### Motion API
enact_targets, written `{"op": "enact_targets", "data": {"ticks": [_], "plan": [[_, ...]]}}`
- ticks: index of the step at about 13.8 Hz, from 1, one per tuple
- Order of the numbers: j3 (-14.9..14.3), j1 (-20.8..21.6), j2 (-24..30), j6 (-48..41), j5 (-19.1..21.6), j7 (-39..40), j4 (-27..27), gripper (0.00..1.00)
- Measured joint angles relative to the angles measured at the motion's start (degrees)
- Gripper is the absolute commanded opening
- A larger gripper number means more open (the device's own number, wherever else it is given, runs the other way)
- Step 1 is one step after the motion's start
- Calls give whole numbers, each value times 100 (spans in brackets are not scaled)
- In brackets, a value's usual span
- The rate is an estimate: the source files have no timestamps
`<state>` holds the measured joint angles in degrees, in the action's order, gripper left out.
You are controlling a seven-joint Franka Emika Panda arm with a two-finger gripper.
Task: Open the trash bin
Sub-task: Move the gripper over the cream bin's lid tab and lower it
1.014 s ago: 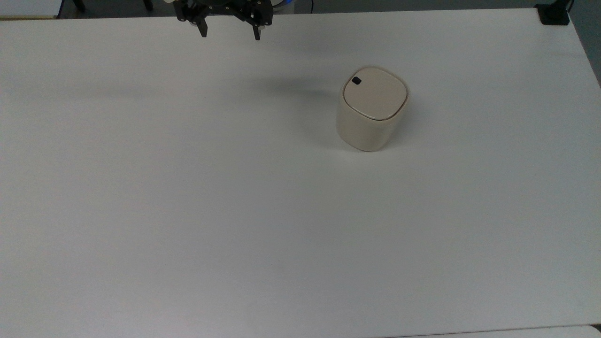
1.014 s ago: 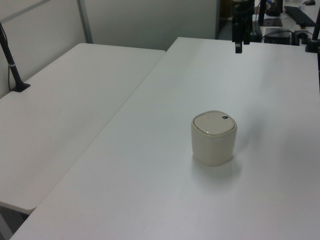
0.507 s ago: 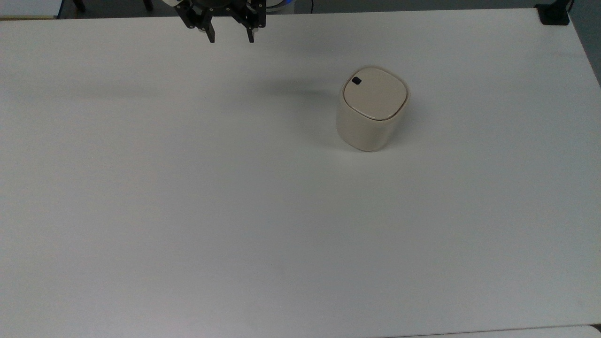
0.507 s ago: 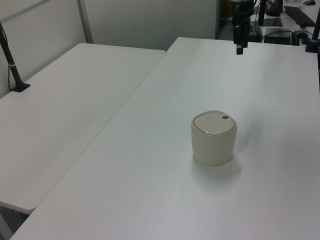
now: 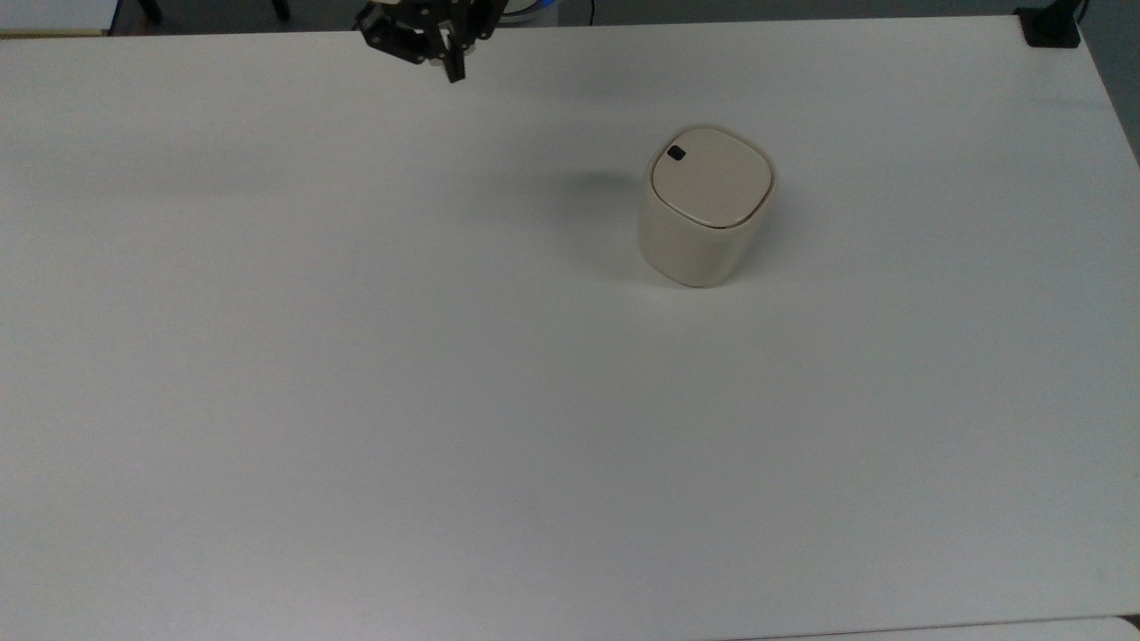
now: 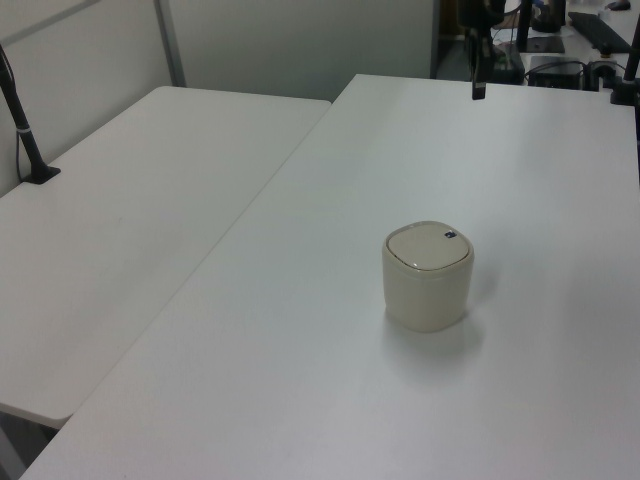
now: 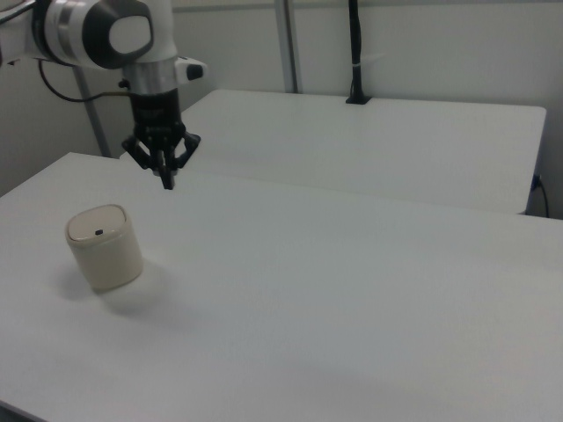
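The trash bin (image 5: 705, 206) stands well apart from the gripper (image 7: 166, 182), whose fingers are pressed together, up in the air, holding nothing. The bin stands upright on the white table (image 5: 356, 401), lid (image 5: 711, 176) down. It looks light, smooth and hard. Push the little black button (image 5: 676, 153) at the lid's corner gently, or the bin may slide.

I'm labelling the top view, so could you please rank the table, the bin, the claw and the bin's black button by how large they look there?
1. Table
2. Bin
3. Claw, partly cut off at the frame's top edge and nearer the camera, so its rank is unsure
4. Button
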<state>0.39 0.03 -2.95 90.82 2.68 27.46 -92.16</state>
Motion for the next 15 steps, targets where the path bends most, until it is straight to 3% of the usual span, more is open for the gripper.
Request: {"op": "enact_targets", "data": {"ticks": [2,8,15], "plan": [[32,348,-25,0,45,379,15,6],[94,1502,-511,466,45,420,65,8],[98,2135,-1103,763,45,418,131,8]]}}
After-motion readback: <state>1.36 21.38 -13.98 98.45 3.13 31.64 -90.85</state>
